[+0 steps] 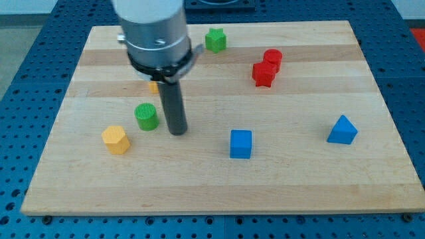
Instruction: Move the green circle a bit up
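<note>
The green circle (147, 116) is a short green cylinder on the wooden board (299, 179), left of the middle. My tip (177, 132) rests on the board just to the right of it and a little lower, a small gap apart. The rod rises to the arm's grey body at the view's top left.
A yellow hexagon block (115, 139) lies lower left of the green circle. A yellow block (154, 85) is mostly hidden behind the rod. A green star-like block (215, 40), a red cylinder (272, 58), a red block (263, 74), a blue cube (240, 143) and a blue triangle (342, 130) lie further right.
</note>
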Robot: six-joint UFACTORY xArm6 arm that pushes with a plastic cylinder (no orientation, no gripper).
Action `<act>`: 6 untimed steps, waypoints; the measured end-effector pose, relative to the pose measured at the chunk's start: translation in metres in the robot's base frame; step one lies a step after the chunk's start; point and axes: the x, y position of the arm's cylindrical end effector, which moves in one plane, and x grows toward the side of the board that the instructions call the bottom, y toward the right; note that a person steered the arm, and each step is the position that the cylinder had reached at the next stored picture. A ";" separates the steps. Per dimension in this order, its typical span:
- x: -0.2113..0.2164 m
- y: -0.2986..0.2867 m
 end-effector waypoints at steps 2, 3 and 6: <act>0.015 -0.074; 0.015 -0.098; -0.016 -0.067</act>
